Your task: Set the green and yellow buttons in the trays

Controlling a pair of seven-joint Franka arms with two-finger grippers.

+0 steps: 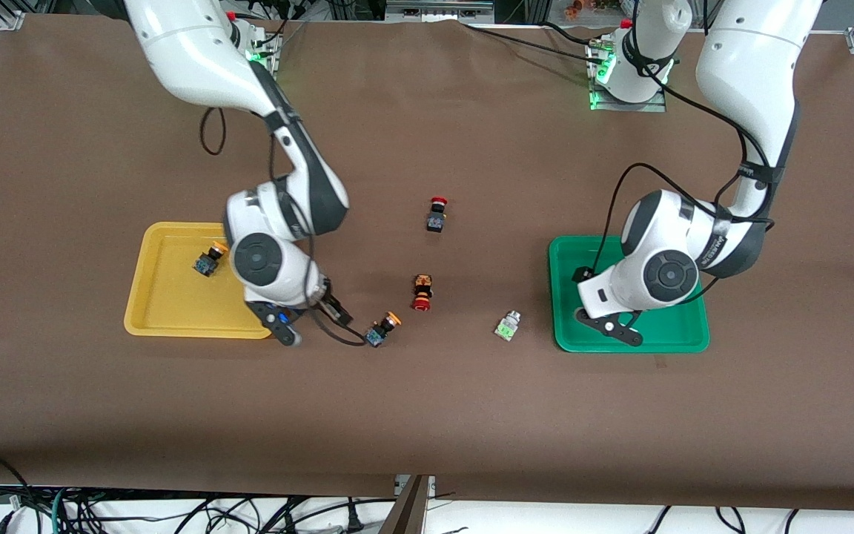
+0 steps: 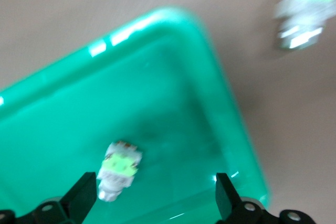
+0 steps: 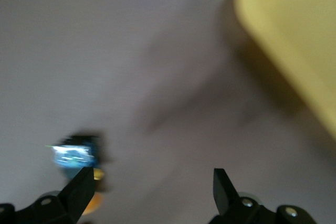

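While the open left hand (image 1: 611, 326) hangs over the green tray's (image 1: 683, 337) rim, the open right hand (image 1: 290, 326) hovers off the yellow tray's (image 1: 167, 311) corner, near a yellow button (image 1: 382, 329).

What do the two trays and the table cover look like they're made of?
The green tray and yellow tray look like glossy moulded plastic: bright highlights run along the green rim in the left wrist view, and both have rounded corners. The table cover looks like matte brown fabric or paper, showing no glare; which one is unclear.
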